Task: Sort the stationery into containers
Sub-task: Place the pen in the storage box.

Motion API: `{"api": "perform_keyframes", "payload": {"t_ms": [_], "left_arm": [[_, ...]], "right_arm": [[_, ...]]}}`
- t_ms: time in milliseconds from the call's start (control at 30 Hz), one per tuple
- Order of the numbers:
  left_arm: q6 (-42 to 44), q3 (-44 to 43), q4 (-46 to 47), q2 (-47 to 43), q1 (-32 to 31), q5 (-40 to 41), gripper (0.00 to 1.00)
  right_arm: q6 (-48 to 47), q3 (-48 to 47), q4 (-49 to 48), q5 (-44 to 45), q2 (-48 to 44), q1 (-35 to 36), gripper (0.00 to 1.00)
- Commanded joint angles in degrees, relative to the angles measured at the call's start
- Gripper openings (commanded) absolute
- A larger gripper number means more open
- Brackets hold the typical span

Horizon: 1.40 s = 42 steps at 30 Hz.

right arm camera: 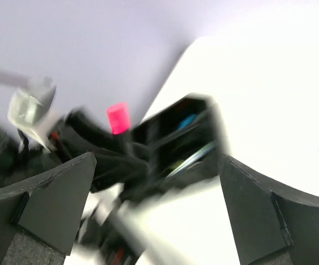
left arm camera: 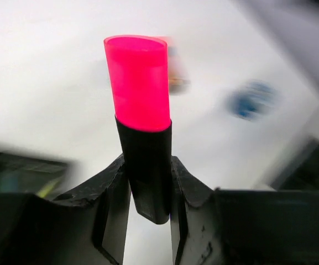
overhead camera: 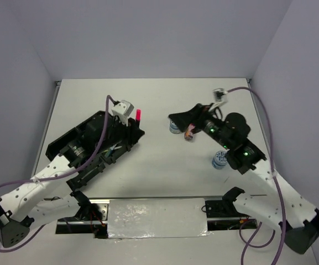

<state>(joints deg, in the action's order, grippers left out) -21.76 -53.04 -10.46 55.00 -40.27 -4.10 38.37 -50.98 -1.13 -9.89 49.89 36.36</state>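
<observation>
Left pincer (left arm camera: 149, 190) clamps one pink-capped highlighter (left arm camera: 140, 83); right pincer (right arm camera: 159, 207) wide, empty. Two tape rolls (overhead camera: 219, 160), one tube (overhead camera: 189, 134).

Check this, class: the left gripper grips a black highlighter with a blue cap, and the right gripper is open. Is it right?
No. The left wrist view shows a pink cap, not blue: the left gripper grips a black highlighter with a pink cap, and the right gripper is open.
</observation>
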Motion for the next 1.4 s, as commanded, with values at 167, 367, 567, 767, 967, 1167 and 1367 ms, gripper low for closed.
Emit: {"api": "perform_keyframes", "payload": {"t_ms": [167,367,567,767,967,1167,1367], "left_arm": [[15.60,-4.00,-15.65,18.46,14.72,52.71,0.00],[17.01,-10.24,-14.15,27.16,27.70,34.26,0.00],[20.35,-12.09,-15.11,33.85,28.67,28.80,0.00],[20.53,-12.09,-15.82,34.21,28.93,27.91,0.12],[19.83,-11.12,-15.38,33.06,29.72,27.57,0.48],[17.63,-12.53,-16.44,32.19,30.69,29.14,0.78],[12.89,-13.41,-16.52,25.61,30.69,26.87,0.99]], "right_arm": [[-10.06,3.17,14.48,11.39,-16.84,-9.73,1.00],[-15.07,6.51,17.91,9.81,-19.83,-9.90,1.00],[-18.06,4.66,20.72,5.15,-18.42,-9.99,1.00],[-17.45,5.19,20.11,4.44,-20.00,-10.08,1.00],[-15.96,4.49,20.02,2.60,-18.87,-9.99,1.00],[-16.31,2.03,21.95,2.68,-17.98,-10.08,1.00],[-17.98,0.36,26.33,6.79,-18.42,-9.99,1.00]]}}
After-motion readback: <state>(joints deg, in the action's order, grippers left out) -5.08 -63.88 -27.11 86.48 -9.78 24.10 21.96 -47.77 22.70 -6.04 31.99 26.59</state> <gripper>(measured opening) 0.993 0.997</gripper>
